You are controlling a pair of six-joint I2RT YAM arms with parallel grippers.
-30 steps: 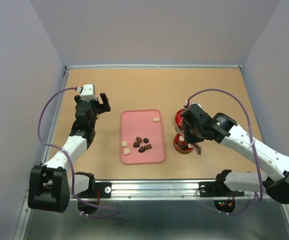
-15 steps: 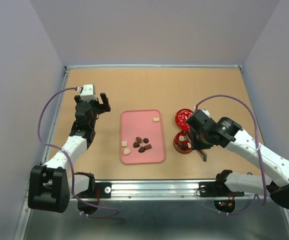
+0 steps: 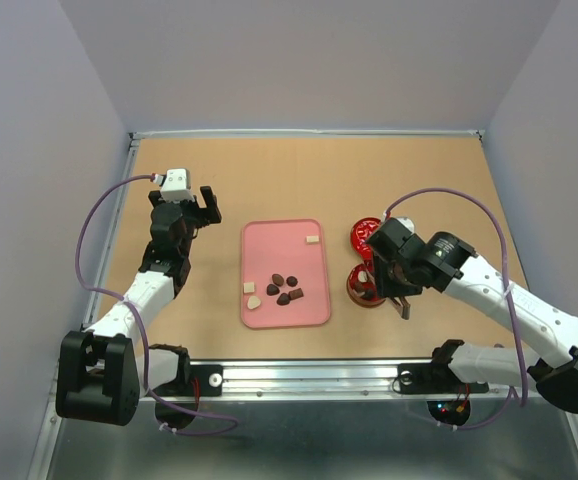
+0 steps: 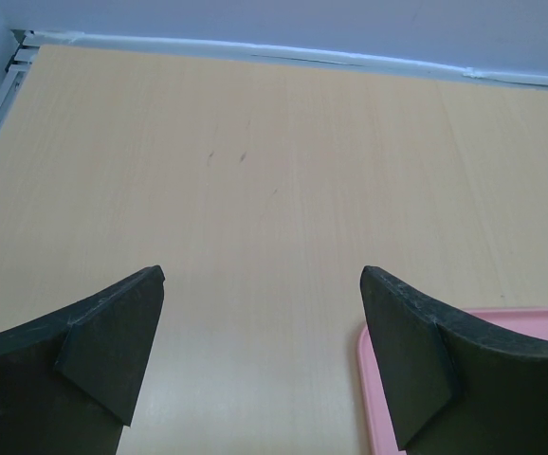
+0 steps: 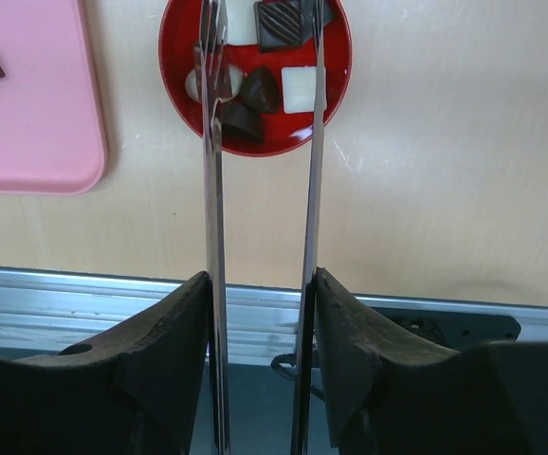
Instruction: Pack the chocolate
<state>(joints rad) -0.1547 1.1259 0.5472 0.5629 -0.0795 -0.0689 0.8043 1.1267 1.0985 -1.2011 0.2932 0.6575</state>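
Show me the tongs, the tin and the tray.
tongs [image 5: 213,237], right wrist view, on the left arm.
tin [image 5: 336,81], right wrist view, on the bare red floor at its right.
tray [image 3: 285,255], top view, on the bare middle.

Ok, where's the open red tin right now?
In the top view the red tin sits just right of the pink tray, at its near corner. A second red disc lies just beyond it, and the tongs hang over it.

Soft, even light is falling from overhead, making every view bright. The table [image 4: 255,171] is washing out pale ahead of the left gripper [image 4: 260,294], whose near fingers [image 4: 94,351] are blurring slightly. Held in the right gripper [image 5: 260,294], the tongs [image 5: 212,190] are catching thin glare, and faint shadows are lying just beside them.
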